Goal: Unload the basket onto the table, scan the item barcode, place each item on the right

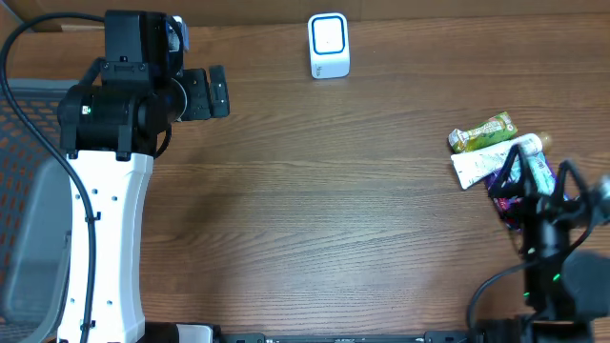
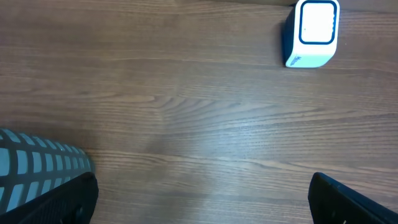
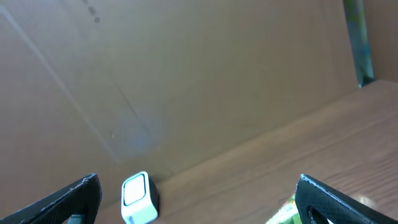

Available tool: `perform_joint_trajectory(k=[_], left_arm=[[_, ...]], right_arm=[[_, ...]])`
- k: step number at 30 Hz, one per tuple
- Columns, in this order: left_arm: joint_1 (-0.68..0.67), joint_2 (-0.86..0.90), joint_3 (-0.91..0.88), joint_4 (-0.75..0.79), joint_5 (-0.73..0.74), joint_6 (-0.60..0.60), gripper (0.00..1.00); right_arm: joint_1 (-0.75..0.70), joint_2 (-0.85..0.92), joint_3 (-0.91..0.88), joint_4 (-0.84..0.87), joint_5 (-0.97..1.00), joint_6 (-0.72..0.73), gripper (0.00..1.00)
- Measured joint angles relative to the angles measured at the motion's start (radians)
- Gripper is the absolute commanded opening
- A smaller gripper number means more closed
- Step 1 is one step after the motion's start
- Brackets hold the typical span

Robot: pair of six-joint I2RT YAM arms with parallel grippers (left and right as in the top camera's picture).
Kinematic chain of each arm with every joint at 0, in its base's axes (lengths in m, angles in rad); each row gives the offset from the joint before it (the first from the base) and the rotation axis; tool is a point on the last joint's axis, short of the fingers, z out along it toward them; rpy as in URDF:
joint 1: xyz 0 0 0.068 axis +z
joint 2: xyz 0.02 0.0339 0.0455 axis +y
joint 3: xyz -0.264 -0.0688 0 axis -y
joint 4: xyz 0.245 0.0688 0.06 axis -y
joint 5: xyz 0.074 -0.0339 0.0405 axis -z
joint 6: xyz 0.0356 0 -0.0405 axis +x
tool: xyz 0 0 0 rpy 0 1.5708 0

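The white scanner with a blue-rimmed face [image 1: 329, 45] stands at the table's far edge and also shows as the scanner [image 2: 314, 32] and the scanner [image 3: 138, 198]. A small pile of items lies at the right: a green packet [image 1: 482, 132], a white tube [image 1: 491, 162] and a purple pack [image 1: 502, 186]. My right gripper [image 1: 545, 181] hovers over the pile's near side, open and holding nothing [image 3: 199, 205]. A corner of the green packet [image 3: 283, 214] peeks in by its right finger [image 3: 336, 202]. My left gripper [image 1: 217, 92] is at the far left, open and empty [image 2: 202, 205] above bare wood.
A grey mesh basket [image 1: 24, 143] sits off the table's left side, and its corner [image 2: 37, 165] shows by the left finger. A brown cardboard wall [image 3: 186, 74] backs the table behind the scanner. Wood tabletop [image 1: 315, 210] lies between the two arms.
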Motion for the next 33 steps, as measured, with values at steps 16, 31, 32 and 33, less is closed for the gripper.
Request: perform_joint_trajectory(k=[16,31,32,33], left_arm=[[0.0,0.0,0.0,0.0,0.0,0.0,0.99],[0.0,0.0,0.0,0.0,0.0,0.0,1.0],[0.0,0.0,0.0,0.0,0.0,0.0,0.99],[0.0,0.0,0.0,0.0,0.0,0.0,0.99]], right_arm=[[0.074,-0.301,-0.377,0.114,0.08,-0.001,1.0],[0.074,-0.327,-0.421,0.043,0.109,-0.09,1.0],[0.074,-0.327,-0.421,0.043,0.109,-0.095,1.0],[0.074,-0.327,-0.421,0.043,0.109,-0.098,1.0]])
